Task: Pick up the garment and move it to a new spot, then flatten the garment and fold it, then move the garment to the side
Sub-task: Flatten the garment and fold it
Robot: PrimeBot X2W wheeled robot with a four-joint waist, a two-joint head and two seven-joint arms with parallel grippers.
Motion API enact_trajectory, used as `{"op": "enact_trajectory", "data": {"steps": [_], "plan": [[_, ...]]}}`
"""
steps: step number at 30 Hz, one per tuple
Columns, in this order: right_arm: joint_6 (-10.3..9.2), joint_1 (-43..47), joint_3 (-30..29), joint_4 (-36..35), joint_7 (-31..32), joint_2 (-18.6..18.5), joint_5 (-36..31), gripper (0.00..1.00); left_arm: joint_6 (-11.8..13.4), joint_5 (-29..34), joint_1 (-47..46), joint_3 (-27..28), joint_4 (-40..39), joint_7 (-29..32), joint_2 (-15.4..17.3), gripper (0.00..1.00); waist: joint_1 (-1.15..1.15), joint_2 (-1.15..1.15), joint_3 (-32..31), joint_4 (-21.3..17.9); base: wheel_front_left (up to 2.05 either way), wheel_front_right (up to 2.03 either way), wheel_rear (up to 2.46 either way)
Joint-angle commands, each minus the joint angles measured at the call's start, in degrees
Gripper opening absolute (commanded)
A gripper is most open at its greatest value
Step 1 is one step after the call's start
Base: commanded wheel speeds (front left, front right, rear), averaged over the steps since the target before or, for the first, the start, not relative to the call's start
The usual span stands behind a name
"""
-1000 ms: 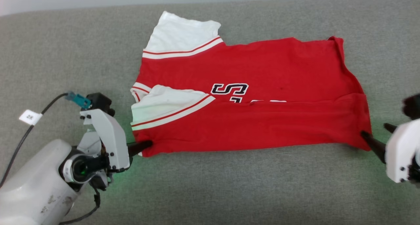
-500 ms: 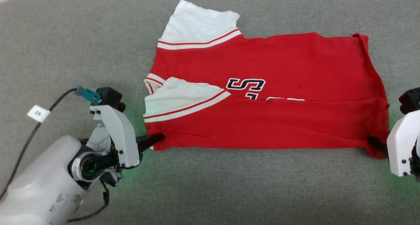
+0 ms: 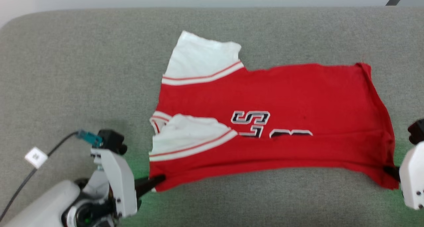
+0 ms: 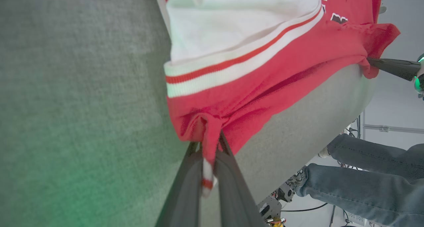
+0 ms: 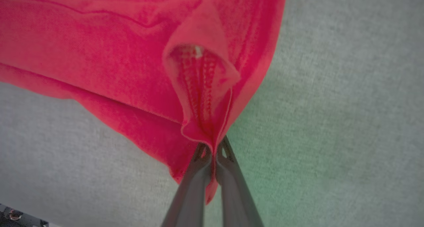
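Looks early in the folding: the garment [image 3: 271, 98] lies spread on the table [image 3: 82, 71], left gripper [image 3: 159, 179] and right gripper [image 3: 389, 170] fingers pinched onto its near corners, with more folds and the move aside left to do.

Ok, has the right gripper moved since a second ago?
Yes. Judged against the near right corner of the garment, the right gripper has closed in: its fingers stood apart beside that corner, now they pinch it.
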Motion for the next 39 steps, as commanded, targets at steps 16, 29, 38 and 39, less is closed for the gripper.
{"op": "enact_trajectory", "data": {"steps": [16, 29, 38, 39], "plan": [[-0.07, 5.55, -9.03, -11.6, -16.11, 5.21, -4.84, 1.0, 5.76, 2.77, 11.77, 5.43, -12.86, -17.81, 3.47, 1.0, 0.0, 0.0, -2.35, 0.82, 0.0, 0.0, 0.0], [-0.06, -1.04, -10.03, -10.16, -37.53, 16.62, -10.37, 1.0, 7.11, 10.73, -1.02, 12.72, -5.52, -30.39, -0.35, 1.0, 0.0, 0.0, 0.58, -1.9, 0.0, 0.0, 0.0], [-0.06, -4.68, -7.41, -10.22, -43.05, 20.15, -11.03, 1.0, 2.47, 18.39, -23.88, 9.96, 15.76, -22.96, -2.96, 1.0, 0.0, 0.0, 6.5, -10.94, 0.0, 0.0, 0.0], [-0.06, -4.79, -7.14, -10.16, -43.29, 20.35, -10.94, 1.0, 1.85, 18.92, -25.89, 9.21, 18.54, -21.49, -3.4, 1.0, 0.0, 0.0, 7.08, -11.9, 0.0, 0.0, 0.0]]}}
